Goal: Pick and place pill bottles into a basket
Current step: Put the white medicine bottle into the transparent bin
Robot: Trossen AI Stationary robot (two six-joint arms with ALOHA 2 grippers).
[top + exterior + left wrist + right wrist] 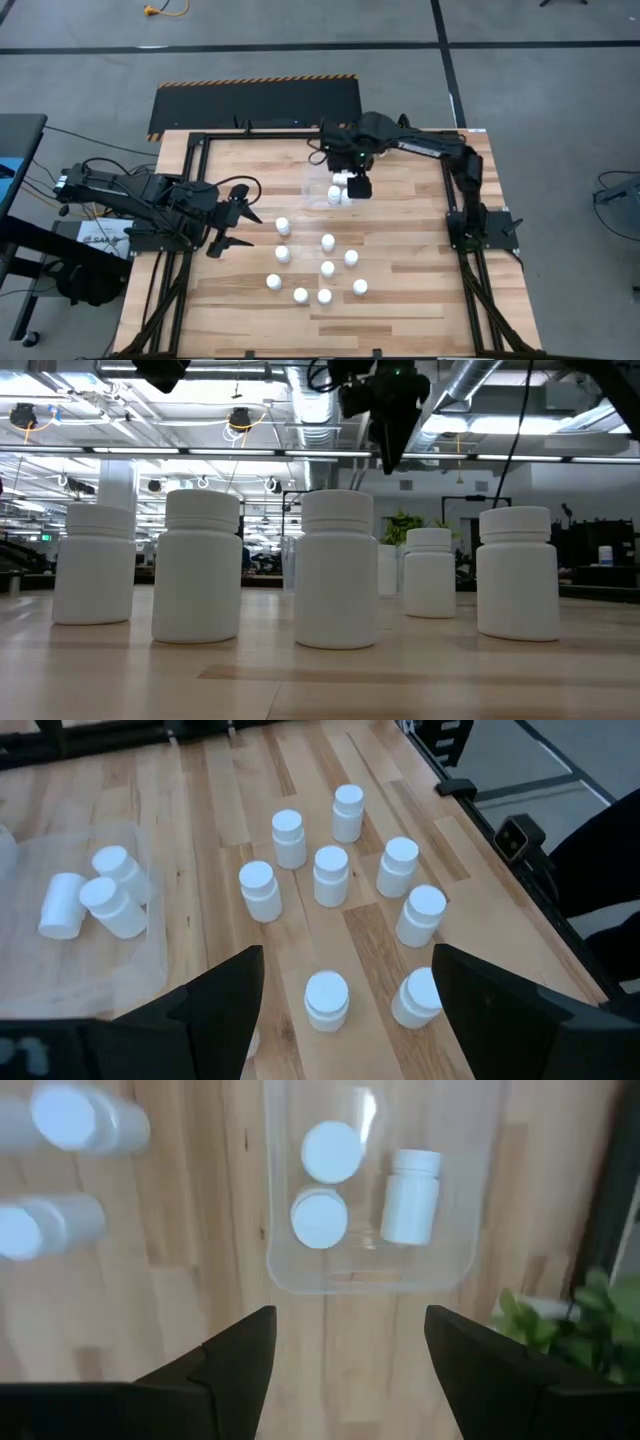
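High view: right gripper (358, 187) hangs over the basket (318, 178) near the tabletop's far edge, white bottles in basket (338, 191) just beside it; left gripper (232, 218) waits near the left edge, jaws spread, empty. Nine loose pill bottles (328, 243) stand mid-table toward the near edge. Low view: bottles in a row up close, a gripper dark above them. Left wrist view: loose bottles upright, three in the basket. Right wrist view: jaws wide apart, nothing held; the basket (285, 1275) below holds two upright bottles and one on its side (410, 1196). Looks like a drop just done; next, go for a loose bottle and close on it.
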